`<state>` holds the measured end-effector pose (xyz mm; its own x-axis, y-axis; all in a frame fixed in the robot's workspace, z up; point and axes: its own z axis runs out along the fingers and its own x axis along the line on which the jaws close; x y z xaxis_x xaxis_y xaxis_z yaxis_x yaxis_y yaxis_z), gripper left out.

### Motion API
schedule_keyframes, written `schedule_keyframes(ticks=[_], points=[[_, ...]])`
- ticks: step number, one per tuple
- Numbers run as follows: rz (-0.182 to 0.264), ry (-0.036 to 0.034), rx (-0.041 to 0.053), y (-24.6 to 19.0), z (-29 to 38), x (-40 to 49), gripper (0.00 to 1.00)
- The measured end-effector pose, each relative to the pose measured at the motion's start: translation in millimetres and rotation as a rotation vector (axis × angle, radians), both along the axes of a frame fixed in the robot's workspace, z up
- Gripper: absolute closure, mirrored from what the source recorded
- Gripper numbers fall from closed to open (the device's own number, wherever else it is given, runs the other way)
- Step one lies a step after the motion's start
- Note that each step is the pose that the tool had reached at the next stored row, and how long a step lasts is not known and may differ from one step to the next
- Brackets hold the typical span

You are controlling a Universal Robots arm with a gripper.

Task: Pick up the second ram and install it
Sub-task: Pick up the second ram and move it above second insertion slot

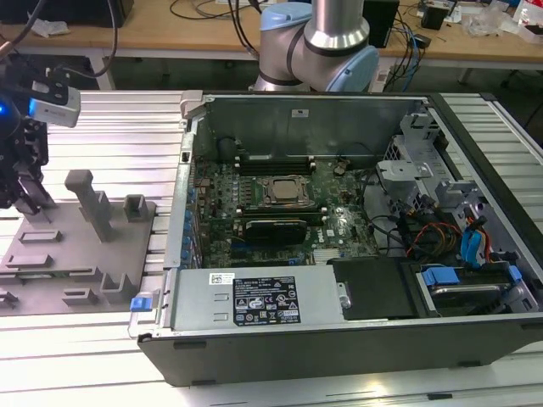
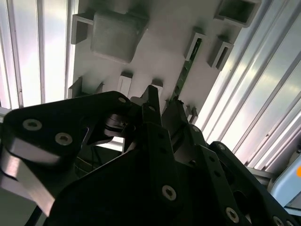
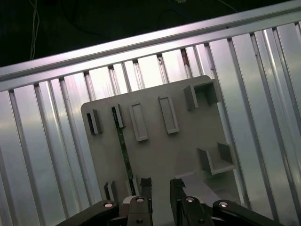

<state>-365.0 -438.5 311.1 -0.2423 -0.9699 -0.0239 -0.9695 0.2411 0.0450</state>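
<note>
The second ram (image 3: 122,150) is a thin green stick standing on edge in a slot of the grey holder plate (image 3: 188,127). In the second wrist view the ram (image 2: 186,70) runs between two small brackets of the plate. My gripper (image 3: 160,184) hovers above the plate with its two black fingers a little apart and nothing between them. The ram lies just beside one fingertip (image 3: 146,184), outside the gap. In the exterior view the gripper (image 1: 25,182) hangs over the plate (image 1: 76,254) at the exterior view's far left, away from the open computer case (image 1: 339,220).
The case holds a motherboard with a square CPU socket (image 1: 284,191), black slots beside it, cables and a drive cage (image 1: 424,170) on the exterior view's right. One tall grey post rises from the holder plate. The ribbed aluminium table (image 1: 110,127) lies around both.
</note>
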Motion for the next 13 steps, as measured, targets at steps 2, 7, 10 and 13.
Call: schedule_keyframes(ticks=[2,7,10,13], points=[[0.000,0.0000,0.0000,0.0,-3.0,-0.1,0.70],[0.000,0.0000,0.0000,0.0,-10.1,-0.5,0.70],[0.000,0.0001,0.0000,0.0,-15.0,-0.7,0.70],[0.000,0.0000,0.0000,0.0,-19.7,-0.9,0.70]])
